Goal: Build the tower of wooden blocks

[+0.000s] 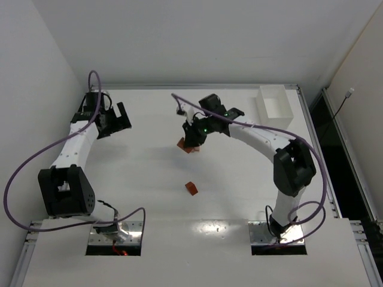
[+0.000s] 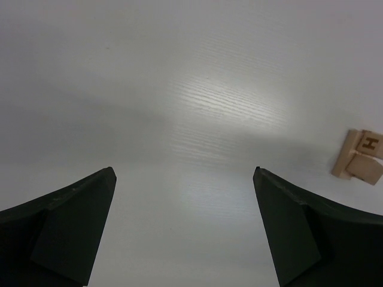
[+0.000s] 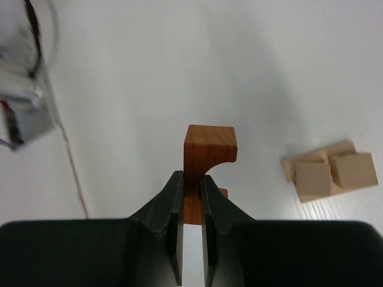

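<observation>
Fingers, right gripper (image 3: 191, 179): pressed onto the lower leg of the orange arch piece (image 3: 206, 149), pinching it upright; it is held clear of the table (image 3: 149, 72).
Tan blocks (image 3: 329, 170): clustered on the table, right of the arch, apart from it.
Orange wedge (image 1: 191, 188): alone on the table, nearer the bases.
Fingers, left gripper (image 2: 184, 173): spread wide above the table, far left.
White tray (image 1: 274, 106): far right corner; every visible block lies outside it.

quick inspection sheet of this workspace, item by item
surface: white table, faint wood grain
job's things: orange arch piece in right tool; loose orange block mid-table; tan blocks clustered on the table
clutter: white tray at far right corner, looks empty
tools: left tool open, holding nothing; right tool shut on the arch
cables: purple cables loop off both arms
surroundings: white walls on three sides
</observation>
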{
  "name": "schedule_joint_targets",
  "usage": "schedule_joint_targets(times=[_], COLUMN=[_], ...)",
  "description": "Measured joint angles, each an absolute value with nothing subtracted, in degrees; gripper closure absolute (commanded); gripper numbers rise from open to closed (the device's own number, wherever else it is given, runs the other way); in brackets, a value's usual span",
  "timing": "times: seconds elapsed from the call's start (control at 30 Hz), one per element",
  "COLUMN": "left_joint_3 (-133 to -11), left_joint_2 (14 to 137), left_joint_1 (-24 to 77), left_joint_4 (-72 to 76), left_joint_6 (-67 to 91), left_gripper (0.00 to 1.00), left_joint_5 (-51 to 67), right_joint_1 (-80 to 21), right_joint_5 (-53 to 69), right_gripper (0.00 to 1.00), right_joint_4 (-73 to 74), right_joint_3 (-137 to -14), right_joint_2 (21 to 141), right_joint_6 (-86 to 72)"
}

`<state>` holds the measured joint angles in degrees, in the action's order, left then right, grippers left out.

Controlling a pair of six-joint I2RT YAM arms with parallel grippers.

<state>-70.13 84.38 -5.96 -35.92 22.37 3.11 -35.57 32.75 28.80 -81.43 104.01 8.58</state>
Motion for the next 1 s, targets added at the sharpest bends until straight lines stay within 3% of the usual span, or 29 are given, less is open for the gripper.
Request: schedule_joint_targets(times=[0.33,0.67,0.83,1.0], left_joint_3=[-69.3,-75.0,-79.5,-82.7], left_joint_2=[76.8,75.0,77.7,80.1], left_joint_1=[-0.3,15.5,18.0,18.1], left_joint_4=[-36.6,-44.5,-46.5,-42.2], left_joint_6=[0.4,-22.2,-20.5,-6.4], left_gripper=[0.00,0.00,0.16,0.17], left_joint_5=[18.9,28.8,26.6,24.8], right_joint_1=[-26.2,-24.5,-23.1,-21.5], right_joint_5=[49.8,58.7,57.7,53.6], right_gripper=[1.00,1.00,1.00,1.00], right_joint_4=[10.0,-4.4,-4.7,-4.0], right_joint_3=[-83.0,-75.9,-72.3,-71.5], right_joint_2=[110.2,109.4,105.7,102.4], right_joint_6=[-28.8,-46.5,-48.2,-50.0])
